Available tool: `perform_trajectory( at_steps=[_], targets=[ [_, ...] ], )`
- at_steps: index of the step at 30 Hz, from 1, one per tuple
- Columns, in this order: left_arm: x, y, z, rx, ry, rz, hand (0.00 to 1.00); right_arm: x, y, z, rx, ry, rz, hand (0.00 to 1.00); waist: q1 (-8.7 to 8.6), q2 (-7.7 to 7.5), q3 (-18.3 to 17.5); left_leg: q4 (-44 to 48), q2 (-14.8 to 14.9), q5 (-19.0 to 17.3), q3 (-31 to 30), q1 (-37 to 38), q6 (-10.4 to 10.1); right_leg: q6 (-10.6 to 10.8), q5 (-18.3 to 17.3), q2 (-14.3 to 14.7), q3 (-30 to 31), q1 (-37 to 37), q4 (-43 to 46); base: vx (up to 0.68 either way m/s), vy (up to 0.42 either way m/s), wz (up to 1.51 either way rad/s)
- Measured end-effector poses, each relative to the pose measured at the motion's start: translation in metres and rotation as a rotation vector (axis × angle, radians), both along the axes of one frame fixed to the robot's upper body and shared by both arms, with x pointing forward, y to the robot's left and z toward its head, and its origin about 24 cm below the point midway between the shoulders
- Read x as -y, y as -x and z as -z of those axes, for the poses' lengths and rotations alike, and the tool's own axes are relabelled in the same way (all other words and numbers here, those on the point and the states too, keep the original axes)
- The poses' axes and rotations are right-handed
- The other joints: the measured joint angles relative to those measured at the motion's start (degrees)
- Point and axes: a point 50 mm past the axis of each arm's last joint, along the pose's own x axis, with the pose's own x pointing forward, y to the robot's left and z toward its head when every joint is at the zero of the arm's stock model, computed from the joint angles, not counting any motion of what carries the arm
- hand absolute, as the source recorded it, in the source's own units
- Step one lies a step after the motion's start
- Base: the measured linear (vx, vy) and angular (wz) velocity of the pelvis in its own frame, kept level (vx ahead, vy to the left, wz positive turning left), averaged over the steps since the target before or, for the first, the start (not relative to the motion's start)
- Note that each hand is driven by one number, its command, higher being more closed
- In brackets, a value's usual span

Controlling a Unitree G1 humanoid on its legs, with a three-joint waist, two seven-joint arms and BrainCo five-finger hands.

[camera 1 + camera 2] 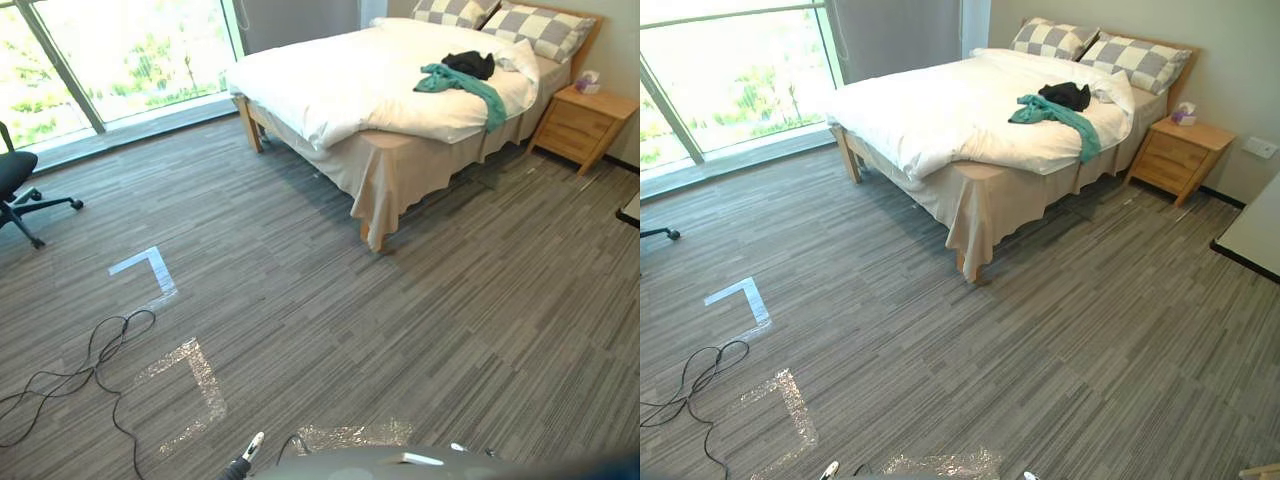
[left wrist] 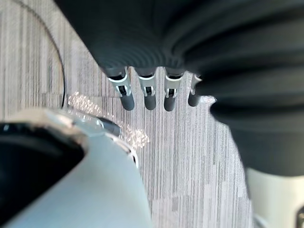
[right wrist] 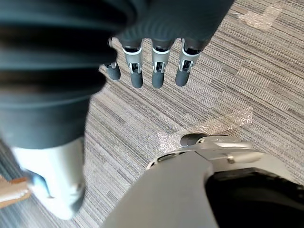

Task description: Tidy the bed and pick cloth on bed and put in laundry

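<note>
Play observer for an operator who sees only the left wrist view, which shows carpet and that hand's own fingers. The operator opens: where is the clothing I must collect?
Observer: A teal cloth lies on the bed, with one end hanging over the side that faces the nightstand.
Operator: Is anything else there?
Observer: A black cloth sits against it, nearer the checked pillows.
Operator: Is my right hand free?
Observer: Yes. The right hand hangs over the carpet with straight fingers, holding nothing.
</note>
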Motion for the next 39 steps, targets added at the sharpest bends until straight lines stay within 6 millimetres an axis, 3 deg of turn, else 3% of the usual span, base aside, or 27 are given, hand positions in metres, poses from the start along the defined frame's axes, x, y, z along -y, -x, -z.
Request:
perform_trajectory(
  at_steps=[3, 6, 10, 20, 22, 24, 26, 28, 30, 31, 32, 33, 35, 39],
  targets=[
    [-0.001, -0.003, 0.000, -0.014, -0.032, 0.090, 0.00, 0.001, -0.001, 0.000, 0.000, 0.006, -0.010, 0.00, -0.15, 0.30, -0.2, -0.9, -0.2, -0.1, 0.5, 1.7, -0.3, 0.5, 0.5, 0.2, -0.1, 1.7, -2.0, 0.13, 0.013, -0.05],
    [-0.001, -0.005, 0.000, -0.011, -0.034, 0.100, 0.00, 0.001, 0.000, 0.000, -0.005, 0.006, 0.006, 0.00, 0.00, 0.48, -0.1, -0.9, -0.2, -0.2, 1.7, 2.7, -2.0, 1.9, 1.4, 0.2, -0.3, 3.1, -3.5, 0.06, 0.002, -0.12],
    [-0.001, -0.006, -0.001, -0.004, -0.051, 0.134, 0.00, 0.002, -0.002, 0.000, -0.005, 0.014, 0.005, 0.00, -0.07, 0.66, 0.0, -1.0, -0.2, -0.2, 1.8, 2.7, -2.0, 2.4, 1.7, 0.1, -0.6, 3.1, -3.9, 0.01, -0.004, -0.02],
    [0.002, -0.013, -0.001, 0.024, -0.070, 0.194, 0.00, 0.005, -0.013, -0.003, 0.012, 0.063, 0.007, 0.00, -0.13, 1.03, 1.6, -2.0, -0.2, -0.2, 2.0, 3.6, -2.1, 2.2, 1.7, 0.3, -0.5, 3.4, -4.0, -0.06, -0.026, -0.02],
    [0.003, -0.012, -0.001, 0.027, -0.059, 0.171, 0.00, 0.006, -0.013, -0.003, 0.011, 0.082, 0.014, 0.00, -0.18, 0.99, 1.7, -1.9, -0.2, -0.2, 2.5, 3.5, -2.1, 1.2, 1.3, 0.2, -0.4, 3.0, -3.3, -0.09, -0.025, -0.08],
    [0.004, -0.011, -0.001, 0.025, -0.034, 0.122, 0.00, 0.007, -0.016, -0.004, 0.022, 0.096, 0.020, 0.00, -0.22, 0.99, 2.3, -2.0, -0.2, -0.6, 3.0, 3.5, -2.2, 0.9, -1.5, -0.4, -0.1, 0.4, 2.5, -0.10, -0.011, -0.07],
    [0.002, -0.013, -0.001, 0.032, -0.029, 0.096, 0.00, 0.006, -0.021, -0.006, 0.050, 0.106, 0.036, 0.00, -0.45, 0.33, 3.7, -1.8, -0.7, -0.9, 3.2, 3.5, -1.5, 2.5, -5.8, -2.5, -0.1, -5.1, 14.4, -0.10, 0.009, -0.08],
    [0.000, -0.019, -0.002, 0.043, -0.043, 0.127, 0.00, 0.006, -0.023, -0.006, 0.062, 0.111, 0.073, 0.00, -0.51, -0.08, 5.5, -1.8, -0.9, -0.5, 4.9, 4.2, -1.0, 2.9, -6.2, -4.5, -0.6, -10.7, 25.6, -0.09, 0.028, -0.29],
    [-0.005, -0.019, -0.003, 0.040, -0.064, 0.137, 0.00, 0.001, -0.023, -0.005, 0.064, 0.097, 0.106, 0.00, -0.63, -0.43, 6.3, -1.7, -1.0, -0.2, 6.6, 5.1, -0.2, 2.2, -8.3, -6.1, -3.5, -10.9, 26.8, -0.03, -0.011, -0.46],
    [-0.009, -0.020, -0.004, 0.033, -0.076, 0.141, 0.00, -0.003, -0.021, -0.004, 0.061, 0.084, 0.131, 0.00, -0.75, -1.65, 6.7, -1.1, -1.0, -0.9, 7.6, 5.7, -0.5, 1.0, -9.0, -6.7, -5.3, -9.9, 25.0, 0.04, -0.084, -0.52],
    [-0.013, -0.019, -0.004, 0.016, -0.090, 0.152, 0.00, -0.007, -0.018, -0.003, 0.053, 0.065, 0.156, 0.00, -1.14, -2.25, 6.8, 0.2, -0.3, -1.7, 8.0, 5.7, -1.3, -0.7, -9.7, -5.9, -6.7, -8.1, 21.6, 0.06, -0.112, -0.45],
    [-0.013, -0.019, -0.004, 0.008, -0.092, 0.161, 0.00, -0.007, -0.017, -0.003, 0.057, 0.063, 0.180, 0.00, -1.42, -2.11, 7.0, 0.3, 0.4, -2.0, 8.1, 5.8, -1.8, -1.0, -9.2, -5.1, -7.1, -7.4, 20.2, 0.09, -0.145, -0.22],
    [-0.011, -0.021, -0.003, -0.004, -0.088, 0.176, 0.00, -0.005, -0.016, -0.003, 0.062, 0.067, 0.199, 0.00, -2.24, -1.60, 7.6, -1.1, 1.7, -1.6, 8.5, 7.2, -2.6, -0.8, -8.6, -3.3, -8.2, -6.1, 18.4, 0.10, -0.142, -0.03],
    [-0.007, -0.025, -0.003, 0.008, -0.083, 0.163, 0.00, -0.001, -0.017, -0.004, 0.068, 0.079, 0.172, 0.00, -1.81, -0.78, 8.5, -2.9, 3.7, -0.6, 12.6, 9.2, -4.0, -0.8, -9.0, -0.4, -8.4, -5.5, 16.4, 0.08, -0.110, -0.34]
  ],
)
